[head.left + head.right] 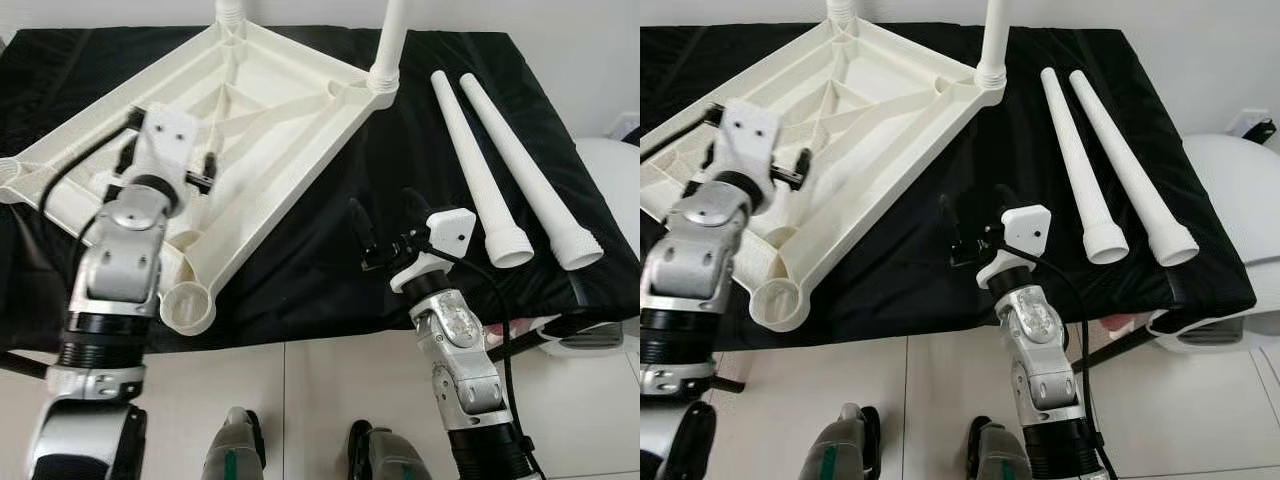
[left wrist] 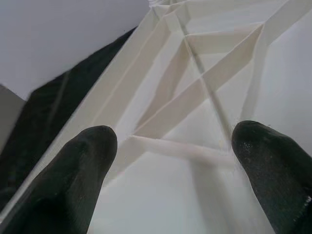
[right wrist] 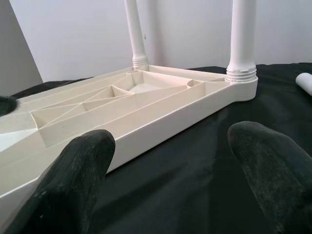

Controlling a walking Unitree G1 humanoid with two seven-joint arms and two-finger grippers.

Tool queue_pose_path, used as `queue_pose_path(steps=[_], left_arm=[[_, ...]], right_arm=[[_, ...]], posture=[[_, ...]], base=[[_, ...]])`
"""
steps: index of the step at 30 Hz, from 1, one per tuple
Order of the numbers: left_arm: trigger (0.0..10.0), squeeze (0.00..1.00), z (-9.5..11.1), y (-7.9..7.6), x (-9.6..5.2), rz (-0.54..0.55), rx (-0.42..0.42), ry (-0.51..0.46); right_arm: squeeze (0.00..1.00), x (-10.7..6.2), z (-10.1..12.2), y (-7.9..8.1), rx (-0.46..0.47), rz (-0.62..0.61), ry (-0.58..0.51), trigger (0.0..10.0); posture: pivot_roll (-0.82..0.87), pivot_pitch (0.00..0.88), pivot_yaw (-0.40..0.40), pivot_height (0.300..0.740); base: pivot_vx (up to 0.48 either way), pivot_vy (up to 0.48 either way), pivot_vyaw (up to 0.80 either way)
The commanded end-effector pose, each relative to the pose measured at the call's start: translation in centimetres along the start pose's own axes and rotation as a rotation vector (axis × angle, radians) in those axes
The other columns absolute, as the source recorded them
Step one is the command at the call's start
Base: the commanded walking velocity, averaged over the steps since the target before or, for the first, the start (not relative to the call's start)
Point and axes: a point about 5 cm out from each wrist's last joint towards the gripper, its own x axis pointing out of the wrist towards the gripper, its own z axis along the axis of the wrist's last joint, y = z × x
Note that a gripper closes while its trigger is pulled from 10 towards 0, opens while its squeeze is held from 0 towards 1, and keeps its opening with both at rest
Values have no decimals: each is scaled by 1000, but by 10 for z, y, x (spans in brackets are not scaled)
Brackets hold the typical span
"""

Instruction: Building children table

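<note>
My two eye views look forward and down from my head, sharing the tabletop (image 1: pixel 250 120) on the black surface (image 1: pixel 330 250). My left wrist view sits close over its ribs; my right wrist view looks low across the surface at its edge.

Tabletop (image 1: pixel 270 120) lies upside down on surface (image 1: pixel 330 270), over left half, ribs up. Two legs stand upright in its far corner sockets: one (image 1: pixel 392 45) at far-right corner, one (image 1: pixel 230 12) at far-left corner. Near corner socket (image 1: pixel 187 305) at surface's front edge. Two loose legs (image 1: pixel 478 170) (image 1: pixel 528 165) lie side by side on right half, wide ends toward front edge. Left claw (image 1: pixel 165 165) over tabletop ribs. Right claw (image 1: pixel 385 225) above surface's front middle, between tabletop and loose legs.
</note>
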Motion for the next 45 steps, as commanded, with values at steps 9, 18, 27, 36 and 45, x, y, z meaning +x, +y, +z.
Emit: queue_pose_path(steps=[9, 18, 27, 36, 45], left_arm=[[10000, 0, -16, 31, -17, 46, 219, 98], [10000, 0, -46, 15, -25, -52, 276, 257], [10000, 0, -58, -17, -28, -186, 327, 282], [10000, 0, -45, -53, -28, -349, 307, 235], [10000, 0, -34, -85, -33, -504, 295, 177]], right_arm=[[0, 0, -2, -3, -3, 7, 2, 10000], [0, 4, 0, -7, -13, 6, -6, 10000], [0, 4, 2, -10, -22, -5, -13, 10000], [0, 4, 5, -14, -34, -18, -23, 10000], [0, 0, 6, -20, -47, -55, -25, 10000]], posture=[[123, 167, -10, 740], [113, 168, -12, 740], [101, 166, -7, 740], [91, 169, 8, 740], [80, 176, 22, 740]], base=[[0, 0, 0], [0, 0, 0], [0, 0, 0], [0, 0, 0], [0, 0, 0]])
